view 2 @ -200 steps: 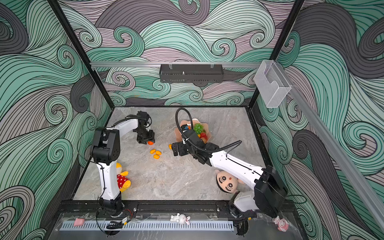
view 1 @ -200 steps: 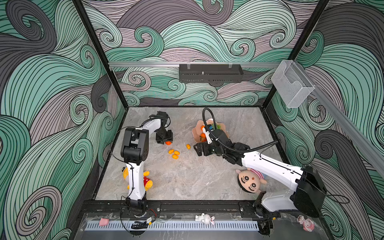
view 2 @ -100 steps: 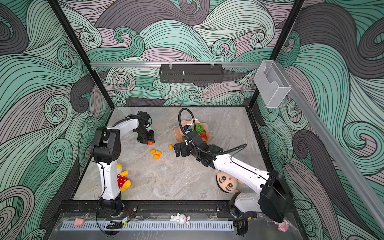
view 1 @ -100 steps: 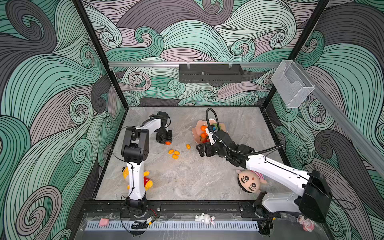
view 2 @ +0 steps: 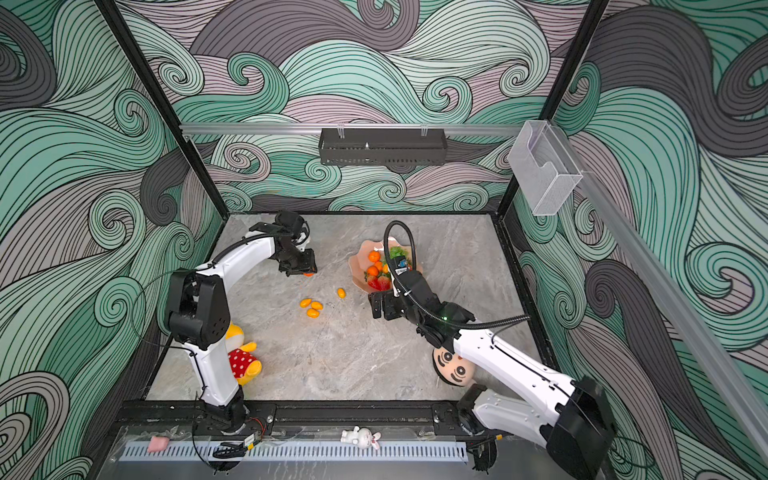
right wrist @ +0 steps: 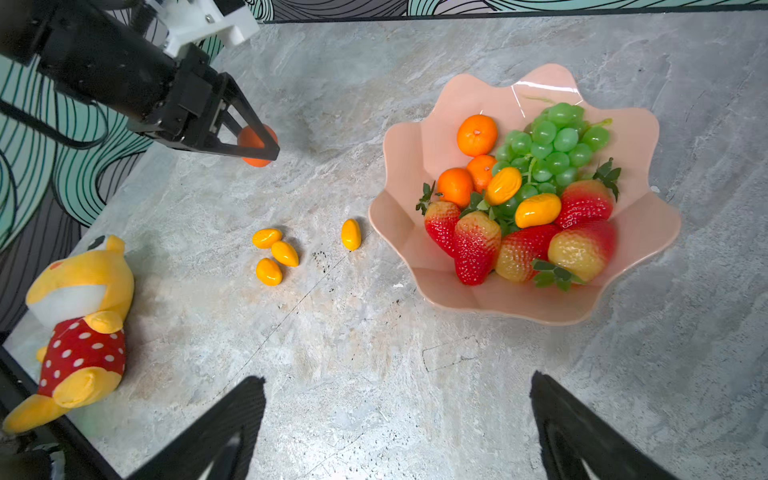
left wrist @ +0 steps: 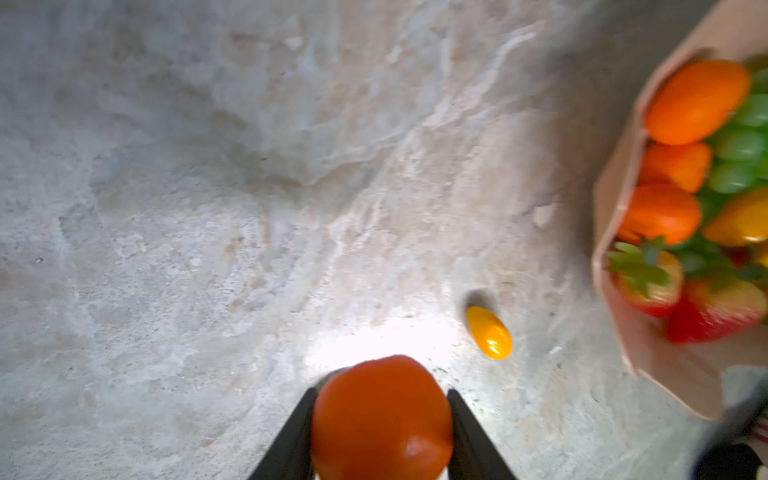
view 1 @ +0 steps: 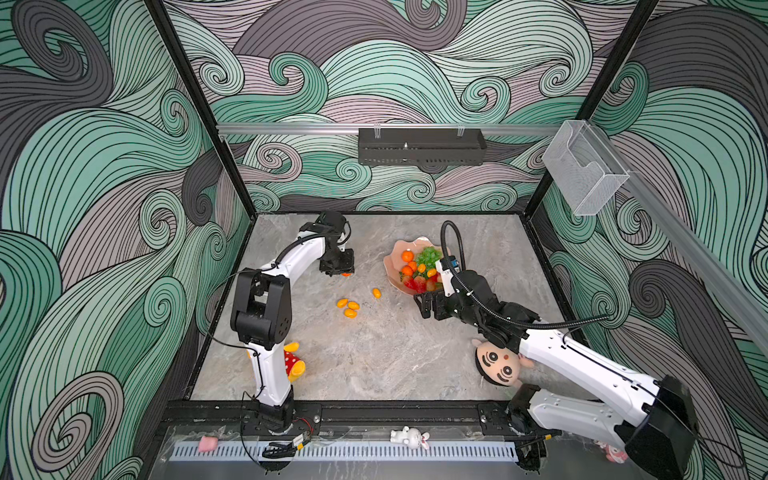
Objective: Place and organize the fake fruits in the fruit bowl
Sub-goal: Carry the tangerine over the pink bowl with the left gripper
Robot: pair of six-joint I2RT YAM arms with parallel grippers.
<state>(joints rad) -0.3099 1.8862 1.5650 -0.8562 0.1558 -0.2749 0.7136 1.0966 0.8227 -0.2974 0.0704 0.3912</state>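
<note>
My left gripper (left wrist: 380, 399) is shut on a round orange tangerine (left wrist: 381, 419), low at the table's far left, seen too in a top view (view 1: 341, 272). The pink scalloped fruit bowl (right wrist: 636, 232) holds green grapes (right wrist: 548, 141), strawberries (right wrist: 478, 245), tangerines (right wrist: 477, 135) and two kumquats (right wrist: 503, 185). Three kumquats (right wrist: 284, 253) lie clustered on the table left of the bowl, and a single kumquat (right wrist: 350, 234) lies closer to the rim. In front of the bowl my right gripper (right wrist: 397, 378) hangs open with nothing between its fingers, also visible in a top view (view 2: 382, 305).
A yellow plush toy in a red polka-dot dress (view 1: 293, 361) lies by the left arm's base. A round-faced doll (view 1: 498, 368) lies under the right arm. A clear plastic box (view 1: 586, 166) hangs on the right wall, a black rack (view 1: 419, 145) on the back wall.
The left gripper has closed on the tangerine. The right gripper has drawn back from the bowl toward the front right, staying open.
</note>
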